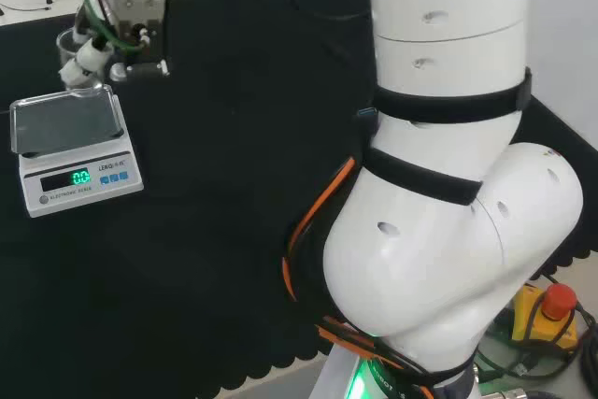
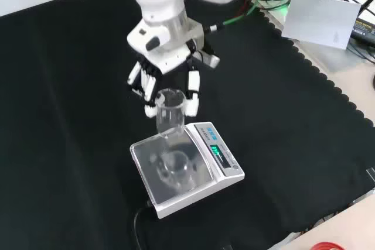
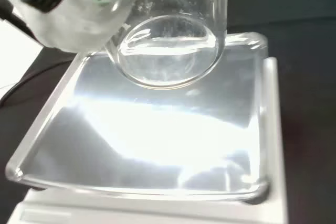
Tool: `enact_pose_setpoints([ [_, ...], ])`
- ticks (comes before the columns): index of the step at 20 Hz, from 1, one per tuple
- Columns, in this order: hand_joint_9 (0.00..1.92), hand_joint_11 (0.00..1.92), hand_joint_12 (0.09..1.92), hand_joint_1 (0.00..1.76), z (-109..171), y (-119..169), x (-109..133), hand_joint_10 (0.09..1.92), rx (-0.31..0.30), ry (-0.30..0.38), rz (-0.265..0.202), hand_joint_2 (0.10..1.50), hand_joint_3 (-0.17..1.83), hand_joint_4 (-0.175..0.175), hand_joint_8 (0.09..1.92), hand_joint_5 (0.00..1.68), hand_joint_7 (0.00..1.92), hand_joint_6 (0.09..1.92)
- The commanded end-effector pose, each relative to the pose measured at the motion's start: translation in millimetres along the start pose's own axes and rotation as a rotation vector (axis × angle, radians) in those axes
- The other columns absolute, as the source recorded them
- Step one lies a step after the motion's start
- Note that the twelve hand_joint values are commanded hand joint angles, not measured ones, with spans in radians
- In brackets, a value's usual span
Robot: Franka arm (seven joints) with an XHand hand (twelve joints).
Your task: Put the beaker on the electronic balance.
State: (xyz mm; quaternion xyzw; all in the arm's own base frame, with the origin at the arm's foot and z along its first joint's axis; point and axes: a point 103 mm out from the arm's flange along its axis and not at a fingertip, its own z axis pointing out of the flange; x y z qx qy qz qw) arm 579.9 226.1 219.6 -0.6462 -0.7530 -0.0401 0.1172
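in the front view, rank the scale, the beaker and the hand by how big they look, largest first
1. scale, clearly the largest.
2. hand, spread behind and around the beaker.
3. beaker, narrowest of the three.
The hand and beaker are close in height, and the arm hides part of the hand, so that order is less sure.
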Motion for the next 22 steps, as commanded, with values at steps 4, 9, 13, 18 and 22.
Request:
enact_pose_setpoints([
  [4, 1.24, 0.56, 1.35, 1.13, 60, 21, 42, 0.65, 0.114, 0.004, -0.060, 0.76, 0.40, 0.175, 0.80, 1.33, 1.26, 0.46],
  [9, 1.24, 0.56, 1.35, 1.13, 82, 29, 38, 0.65, 0.139, -0.022, -0.039, 0.76, 0.41, 0.175, 0.80, 1.33, 1.26, 0.47],
  [13, 1.20, 0.54, 1.36, 1.11, 85, 29, 36, 0.66, 0.192, 0.007, -0.056, 0.63, 0.51, 0.133, 0.82, 0.96, 1.20, 0.70],
  [18, 0.39, 0.05, 1.55, 0.77, 74, 19, 24, 0.85, 0.210, 0.074, -0.117, 0.53, 0.29, 0.005, 0.81, 0.04, 0.18, 0.09],
  [22, 0.14, 0.00, 1.46, 0.63, 68, 3, 7, 0.89, 0.236, 0.108, -0.136, 0.55, 0.11, 0.027, 0.44, 0.00, 0.01, 0.09],
])
